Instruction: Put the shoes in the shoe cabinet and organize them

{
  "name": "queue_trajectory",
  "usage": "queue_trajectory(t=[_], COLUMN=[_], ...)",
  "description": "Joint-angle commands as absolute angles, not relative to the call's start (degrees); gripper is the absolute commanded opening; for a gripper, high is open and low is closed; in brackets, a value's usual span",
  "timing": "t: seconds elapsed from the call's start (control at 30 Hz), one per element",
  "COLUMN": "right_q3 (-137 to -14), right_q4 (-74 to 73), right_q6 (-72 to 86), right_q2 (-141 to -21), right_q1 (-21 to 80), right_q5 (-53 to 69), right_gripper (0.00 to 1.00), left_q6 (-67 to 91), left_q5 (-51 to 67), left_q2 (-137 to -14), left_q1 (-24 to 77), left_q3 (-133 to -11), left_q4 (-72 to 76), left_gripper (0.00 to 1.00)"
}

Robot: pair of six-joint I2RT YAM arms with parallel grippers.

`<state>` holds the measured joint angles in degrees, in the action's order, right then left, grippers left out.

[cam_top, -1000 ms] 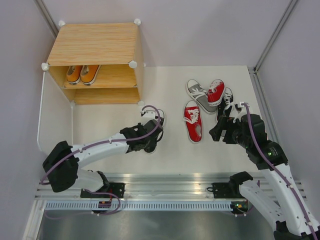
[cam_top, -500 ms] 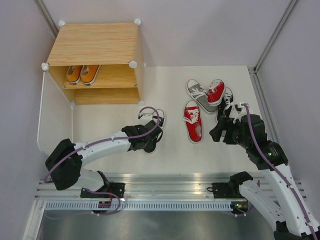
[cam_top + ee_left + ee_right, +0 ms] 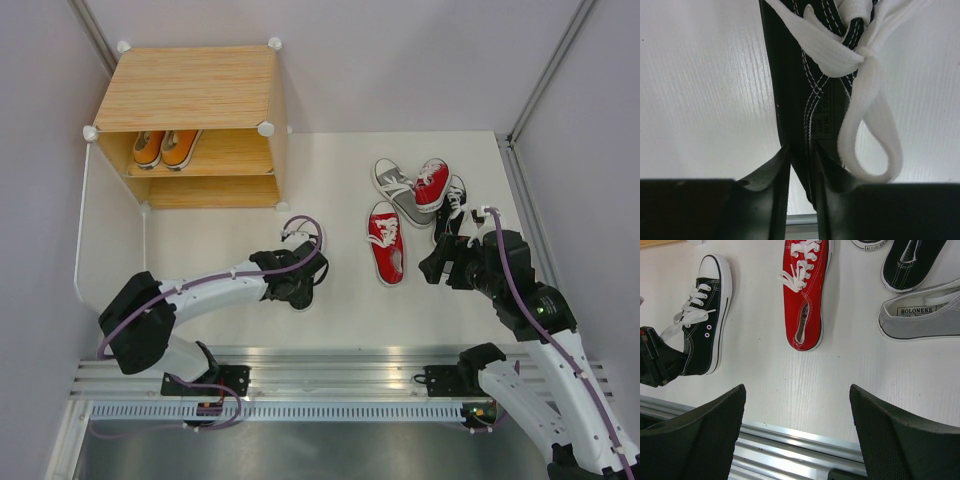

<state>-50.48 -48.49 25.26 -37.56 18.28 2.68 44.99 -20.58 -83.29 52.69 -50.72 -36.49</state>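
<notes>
White tabletop [image 3: 340,300] between pale walls fills the scene, with an aluminium rail along its near edge.

The left pincer [image 3: 801,156] is clenched on a black sneaker [image 3: 707,315]. Its two dark fingers [image 3: 767,200] press the thin canvas wall at the heel from either side. The white lace bow [image 3: 860,75] hangs just ahead of the fingertips, to their right. The shoe's sole rests on the table, and its toe points away from the pincer.

The shoe cabinet [image 3: 190,85] stands well beyond this pincer, off to its left, in the far corner. Its front is open, and an orange pair [image 3: 165,148] sits side by side on the inner shelf (toes toward the back).

The right pincer [image 3: 797,390] hangs released, its jaws spread wide over bare table with nothing between them. Straight ahead of it lies a red sneaker [image 3: 805,290], sole down, toe pointing away. Ahead and to its right is a grey sneaker [image 3: 920,315], sole down, with the insole label showing. A second black sneaker [image 3: 910,260] lies just past the grey one. In the overhead view, a second red sneaker [image 3: 432,183] rests across the grey one, farther from the pincer. The held black sneaker is ahead and to the left of the right pincer, well apart from the red one.
</notes>
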Motion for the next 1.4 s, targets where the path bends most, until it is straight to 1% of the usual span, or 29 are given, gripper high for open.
queue_trajectory(t=[0.0, 0.03, 0.1, 0.37, 0.8, 1.17, 1.37], right_q3=[-50.4, -50.4, -50.4, -50.4, -50.4, -50.9, -51.6], right_q4=[-47.5, -47.5, -47.7, -48.2, -47.9, -46.6, -46.1], right_q6=[26.0, 26.0, 25.9, 25.7, 24.7, 24.2, 23.9], right_q2=[-37.5, -37.4, -37.2, -36.5, -36.8, -38.7, -39.5], right_q1=[18.5, 18.5, 18.5, 18.5, 18.5, 18.5, 18.5], right_q5=[2.4, 2.2, 1.9, 1.4, 1.7, 2.8, 2.7], right_gripper=[0.88, 0.88, 0.88, 0.88, 0.88, 0.88, 0.88], left_q6=[46.8, 46.8, 46.8, 46.0, 38.4, 33.9, 33.0], left_q5=[-18.0, -18.1, -19.0, -22.7, -22.2, -21.4, -23.0], left_q2=[-85.0, -84.7, -83.4, -76.6, -65.6, -60.7, -57.8], left_q1=[52.6, 52.7, 52.7, 49.7, 38.2, 28.5, 24.5], left_q3=[-50.9, -51.1, -51.6, -54.2, -55.8, -58.4, -60.5], left_q4=[-37.4, -37.4, -37.6, -41.1, -45.4, -47.5, -48.2], left_gripper=[0.25, 0.14, 0.03, 0.02, 0.02, 0.02, 0.02])
